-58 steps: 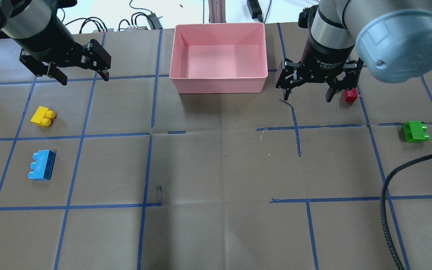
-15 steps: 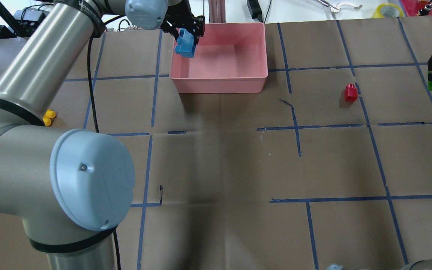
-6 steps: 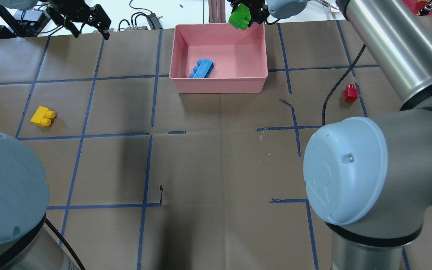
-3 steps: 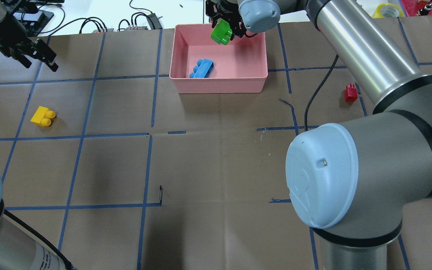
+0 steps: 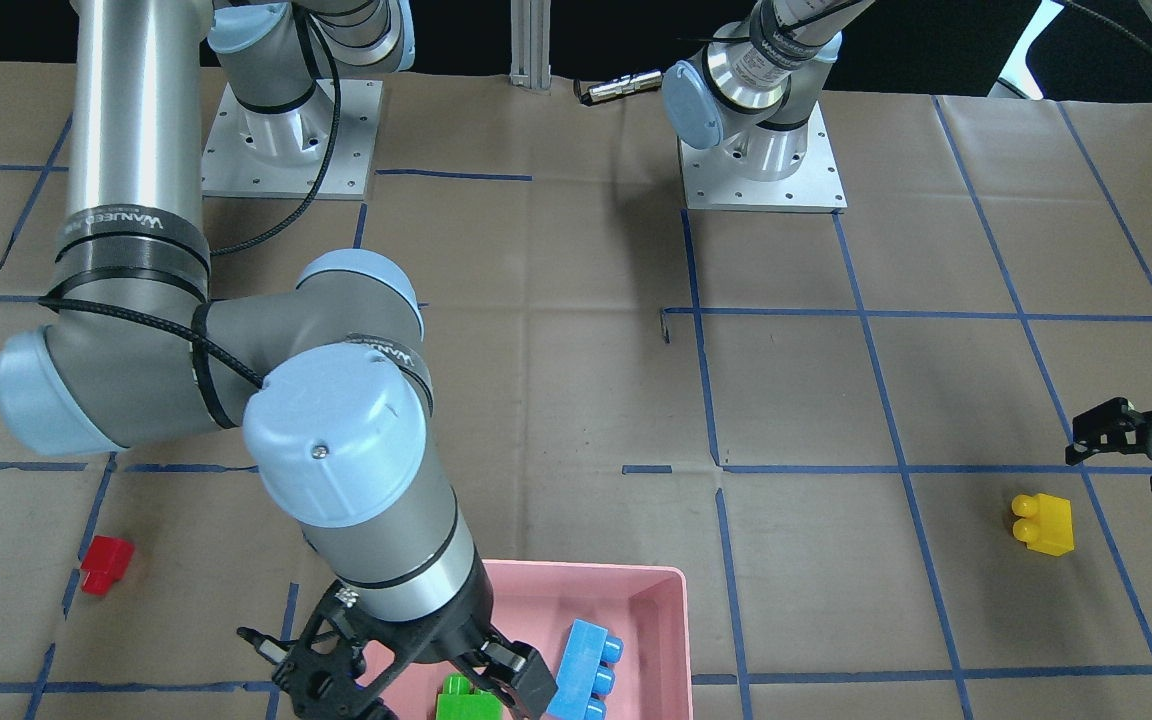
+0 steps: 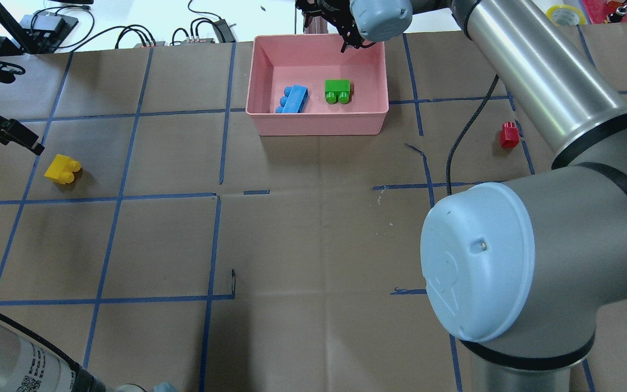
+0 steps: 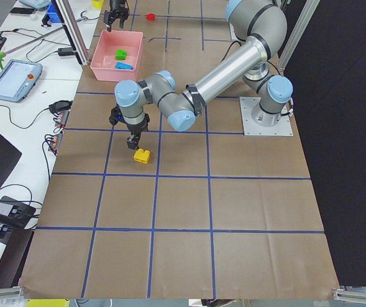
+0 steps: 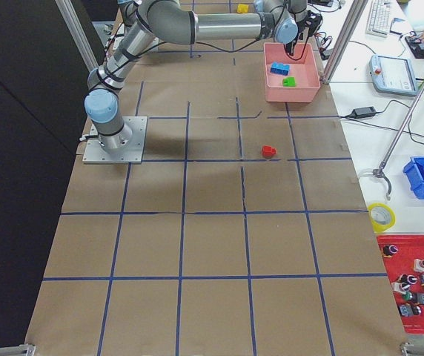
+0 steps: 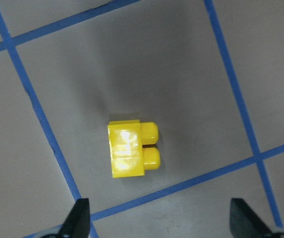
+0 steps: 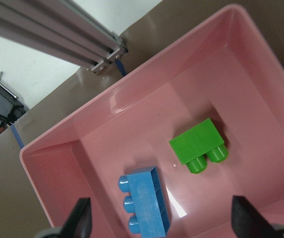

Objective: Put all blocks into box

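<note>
Right gripper (image 5: 414, 685) spread wide, empty, above box (image 6: 319, 122) at 12 o'clock of table (image 6: 313, 245), by overhead view. Inside, on floor: green brick (image 6: 337, 91); light-blue brick (image 6: 293, 99) near, at its 9 o'clock, not touching. Left gripper (image 9: 163, 220) likewise spread, empty, over yellow brick (image 6: 62, 169) at table's 9 o'clock. Red brick (image 6: 509, 134) alone near 2 o'clock.

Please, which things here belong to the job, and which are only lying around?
Job: pink box; blue block and green block inside it; yellow block and red block still outside.
Lying around: tablet; blue bin; red tray.
</note>
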